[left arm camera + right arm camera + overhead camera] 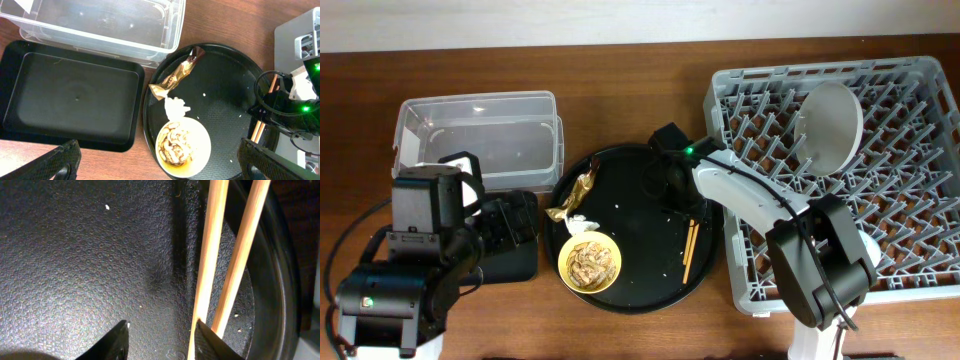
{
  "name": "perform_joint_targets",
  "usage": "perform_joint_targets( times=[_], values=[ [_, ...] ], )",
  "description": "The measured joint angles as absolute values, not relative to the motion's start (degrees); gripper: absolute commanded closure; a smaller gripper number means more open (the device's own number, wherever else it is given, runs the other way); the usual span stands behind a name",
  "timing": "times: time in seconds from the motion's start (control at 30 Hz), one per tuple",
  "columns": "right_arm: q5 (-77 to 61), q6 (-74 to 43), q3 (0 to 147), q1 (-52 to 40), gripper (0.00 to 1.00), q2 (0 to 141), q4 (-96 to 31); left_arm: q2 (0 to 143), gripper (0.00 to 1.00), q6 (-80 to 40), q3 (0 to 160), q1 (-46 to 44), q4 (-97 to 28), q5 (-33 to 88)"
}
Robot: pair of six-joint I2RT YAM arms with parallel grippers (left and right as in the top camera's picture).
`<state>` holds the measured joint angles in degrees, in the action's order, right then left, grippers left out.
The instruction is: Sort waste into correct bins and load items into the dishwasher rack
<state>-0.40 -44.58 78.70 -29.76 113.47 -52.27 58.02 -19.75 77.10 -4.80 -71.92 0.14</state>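
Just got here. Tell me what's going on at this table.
The right end effector is low over the round black tray, open, with one finger right beside the wooden chopsticks; nothing is gripped yet. The left end effector hangs open and holds nothing. The pale plate stands on edge in the grey rack. The gold wrapper, white tissue and yellow bowl of food scraps lie on the round tray, unsorted.

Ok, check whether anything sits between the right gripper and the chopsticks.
Nothing visible does. The open right gripper hangs low over the round black tray, and the chopsticks run right beside one fingertip. Only bare tray and the edge of one chopstick show between the fingers.
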Motion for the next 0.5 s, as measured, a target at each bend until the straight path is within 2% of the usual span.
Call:
perform_joint_targets(
  times=[0.17, 0.23, 0.3, 0.33, 0.47, 0.5],
  values=[
    [1.15, -43.48, 78.70, -28.77, 0.59, 113.40, -53.10, 58.02, 0.00, -19.75, 77.10, -4.80, -71.92, 0.14],
    [1.52, -43.40, 78.43, -28.62, 0.68, 113.40, -52.31, 58.02, 0.00, -19.75, 77.10, -4.80, -71.92, 0.14],
    [1.43, -42.85, 77.01, -28.64, 0.70, 113.43, -50.50, 58.02, 0.00, -19.75, 77.10, -4.80, -71.94, 0.14],
    [1.30, -42.52, 76.97, -28.64, 0.76, 113.43, -50.43, 58.02, 0.00, -19.75, 77.10, -4.80, -71.92, 0.14],
    [1.04, -41.93, 76.60, -31.24, 0.78, 113.43, -48.97, 58.00, 0.00, -19.75, 77.10, -4.80, -71.92, 0.14],
    [1.04, -42.02, 76.58, -31.35, 0.88, 113.43, -48.97, 58.02, 0.00, -19.75, 77.10, -4.80, -71.92, 0.14]
  ],
)
